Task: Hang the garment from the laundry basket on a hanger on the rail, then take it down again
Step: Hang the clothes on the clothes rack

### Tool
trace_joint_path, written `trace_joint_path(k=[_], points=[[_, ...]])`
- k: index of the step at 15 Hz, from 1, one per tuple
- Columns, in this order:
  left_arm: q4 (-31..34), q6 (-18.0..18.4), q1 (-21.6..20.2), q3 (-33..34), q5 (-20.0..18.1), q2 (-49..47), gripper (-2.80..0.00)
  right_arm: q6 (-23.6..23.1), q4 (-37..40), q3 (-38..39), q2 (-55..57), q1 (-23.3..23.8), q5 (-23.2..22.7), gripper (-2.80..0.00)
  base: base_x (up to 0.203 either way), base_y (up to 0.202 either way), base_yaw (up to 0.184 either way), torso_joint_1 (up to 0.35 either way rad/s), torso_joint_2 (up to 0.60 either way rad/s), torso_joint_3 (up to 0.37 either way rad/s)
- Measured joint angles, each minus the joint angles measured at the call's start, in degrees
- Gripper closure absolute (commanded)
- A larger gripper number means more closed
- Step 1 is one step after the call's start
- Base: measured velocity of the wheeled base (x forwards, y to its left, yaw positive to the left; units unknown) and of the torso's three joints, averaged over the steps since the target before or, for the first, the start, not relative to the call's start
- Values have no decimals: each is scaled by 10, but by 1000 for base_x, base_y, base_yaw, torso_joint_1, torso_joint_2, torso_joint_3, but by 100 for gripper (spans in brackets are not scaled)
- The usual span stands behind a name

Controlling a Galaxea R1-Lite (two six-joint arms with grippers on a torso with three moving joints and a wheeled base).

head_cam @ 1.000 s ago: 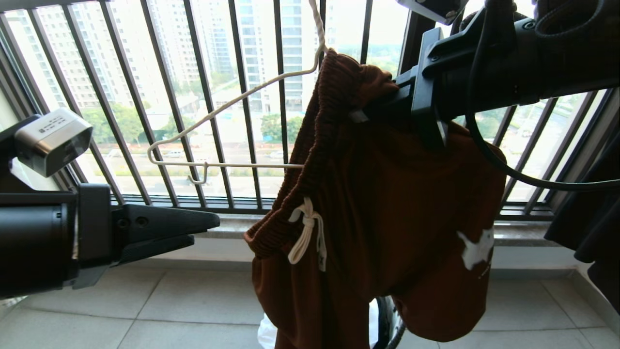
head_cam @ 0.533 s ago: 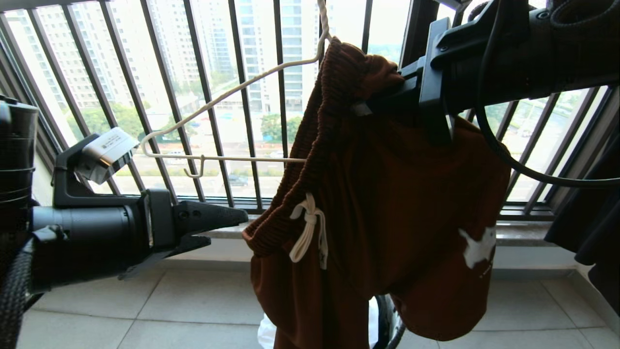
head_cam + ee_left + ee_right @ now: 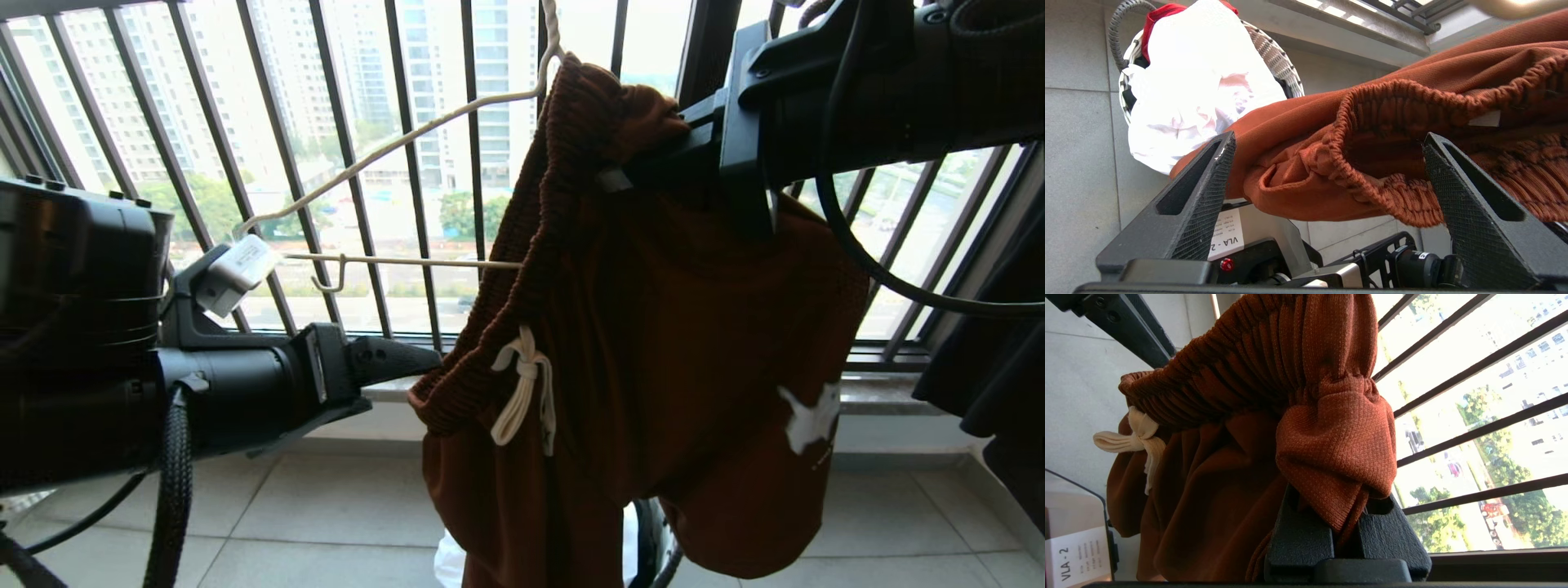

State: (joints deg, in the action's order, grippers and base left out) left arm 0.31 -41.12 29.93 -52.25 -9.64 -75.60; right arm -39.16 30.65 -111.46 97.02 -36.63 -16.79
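Head view: the shorts hang in front of the black window bars, bunched over one side of the cream wire hanger, whose other arm and lower wire stick out bare toward the robot's left. The ribbed waistband runs diagonally down from the hanger neck to a low corner where the white drawstring is knotted; a small white print shows on the leg at the right. The right gripper sits high on the right, jaws closed on a fold of the shorts' fabric just below the waistband; the right wrist view shows the cloth pinched between the two black fingers. The left gripper reaches in level from the left, its tip just beside the low corner of the waistband. In the left wrist view its jaws stand wide apart, with the gathered waistband edge lying between the two fingers; I cannot tell whether the cloth touches either finger. Beyond it on the tiled floor stands the laundry basket, holding a white cloth and a bit of red cloth at its far edge. A dark garment hangs at the right edge of the head view.
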Motion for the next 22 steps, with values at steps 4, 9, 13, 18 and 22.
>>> trace_joint_path(k=[4, 9, 13, 18, 22], points=[[-14, 1, -3, 0, 5, -27, -280, 0, 0, 0, -2, 0, -1, 0, 0, 0, 0, 0, 0, 0], [-30, 4, -4, 0, 17, -65, -280, 0, 1, 1, -4, 0, -3, 0, 0, 0, 0, 0, 0, 0], [-55, 7, -6, -1, 15, -90, -280, 0, 2, 1, -8, 0, -3, 0, 0, 0, 0, 0, 0, 0], [-64, 7, -8, 1, 16, -102, 0, 0, 2, 2, -9, 0, -3, 0, 0, 0, 0, 0, 0, 0], [-64, 7, -17, 3, 16, -104, 0, 5, 2, 2, -9, 0, -3, 0, 0, 0, 0, 0, 0, 0]])
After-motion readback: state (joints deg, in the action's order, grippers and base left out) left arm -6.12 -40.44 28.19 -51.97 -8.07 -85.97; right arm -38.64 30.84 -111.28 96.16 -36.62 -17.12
